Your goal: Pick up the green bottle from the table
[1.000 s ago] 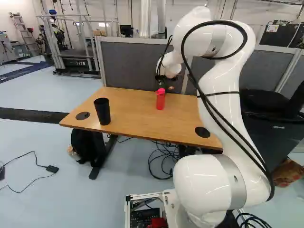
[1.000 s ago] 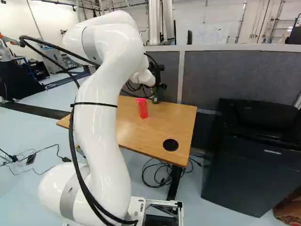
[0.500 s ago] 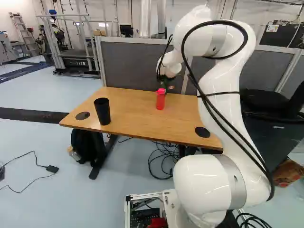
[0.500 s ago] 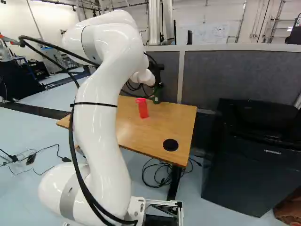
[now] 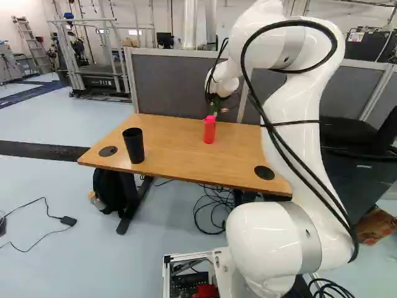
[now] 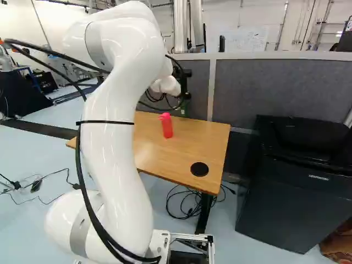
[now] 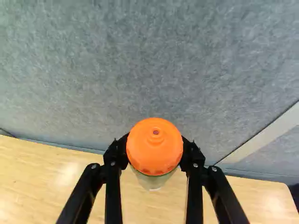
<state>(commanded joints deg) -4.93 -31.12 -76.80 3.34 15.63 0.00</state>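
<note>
Well, the arm (image 6: 124, 99) has drawn up and back since the earlier frames, its elbow higher in both base views, while the base hasn't budged. The pincer (image 6: 186, 95) is closed around the green bottle (image 7: 154, 150), one finger on each side just under its orange cap (image 7: 155, 143), the fingers parted by about the bottle's width. The bottle is over the far part of the worktop (image 5: 173, 133), near the partition (image 6: 286, 88), and looks a touch higher than before; I can't tell whether its base is clear. The red bottle (image 5: 209, 130), nearer, and the black cup (image 5: 133, 146), at the left, haven't moved.
</note>
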